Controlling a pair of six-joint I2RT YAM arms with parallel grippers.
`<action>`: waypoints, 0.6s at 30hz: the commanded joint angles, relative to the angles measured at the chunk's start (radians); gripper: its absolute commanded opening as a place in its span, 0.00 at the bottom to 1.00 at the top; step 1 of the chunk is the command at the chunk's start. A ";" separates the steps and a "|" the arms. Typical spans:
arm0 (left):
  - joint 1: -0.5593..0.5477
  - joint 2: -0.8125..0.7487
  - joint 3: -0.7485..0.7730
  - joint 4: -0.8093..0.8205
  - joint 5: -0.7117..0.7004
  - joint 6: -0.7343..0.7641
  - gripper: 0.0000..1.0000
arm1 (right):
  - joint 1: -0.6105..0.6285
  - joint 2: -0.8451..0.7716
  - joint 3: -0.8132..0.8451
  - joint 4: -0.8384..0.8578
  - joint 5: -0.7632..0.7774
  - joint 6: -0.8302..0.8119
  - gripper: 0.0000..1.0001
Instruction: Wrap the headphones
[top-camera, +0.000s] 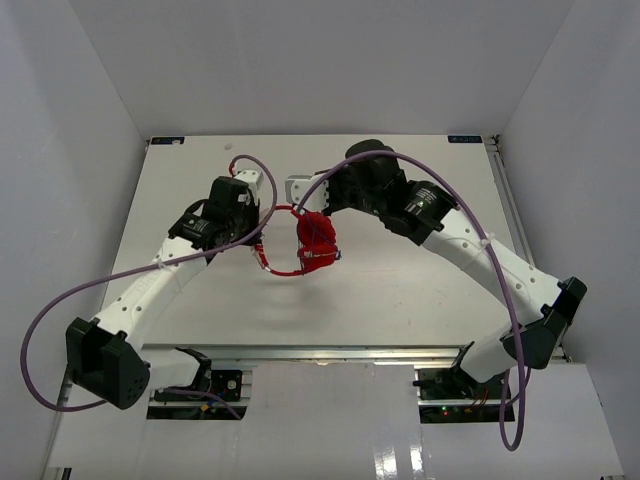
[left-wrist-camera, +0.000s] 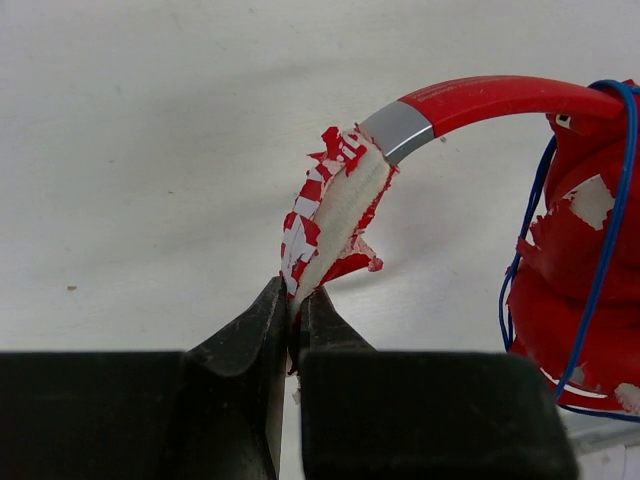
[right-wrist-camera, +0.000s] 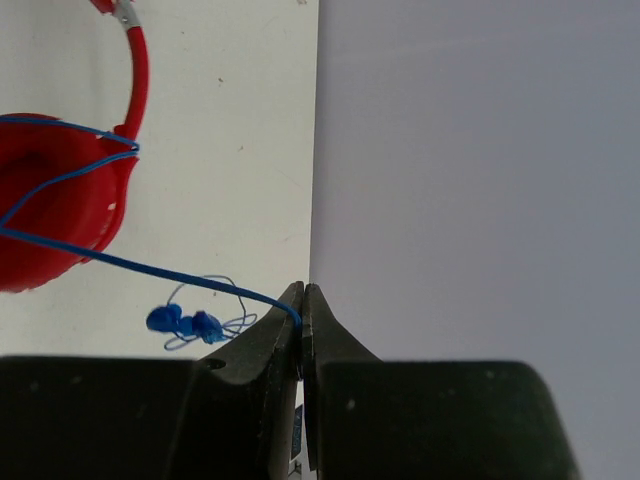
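Note:
The red headphones hang above the table middle, cups together, thin headband curving left. My left gripper is shut on the worn red-and-white headband padding; a red cup with blue cable wound over it shows at right. My right gripper is shut on the thin blue cable, which runs taut from the red cup to the jaws. The cable's blue tips hang loose in a small coil left of the jaws. The right gripper sits just above the cups in the top view.
Thick purple robot cables loop off both arms. White walls enclose the table at back, left and right; the right wrist view faces the wall edge. Black tape marks sit at the far corners.

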 joint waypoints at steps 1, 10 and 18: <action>-0.010 -0.096 -0.037 0.085 0.217 0.069 0.00 | 0.002 0.012 0.056 0.105 0.064 0.000 0.08; -0.027 -0.195 -0.067 0.121 0.484 0.077 0.00 | -0.062 0.087 0.069 0.117 0.041 0.096 0.08; -0.031 -0.270 -0.037 0.131 0.539 0.022 0.00 | -0.235 0.086 0.029 0.037 -0.154 0.212 0.08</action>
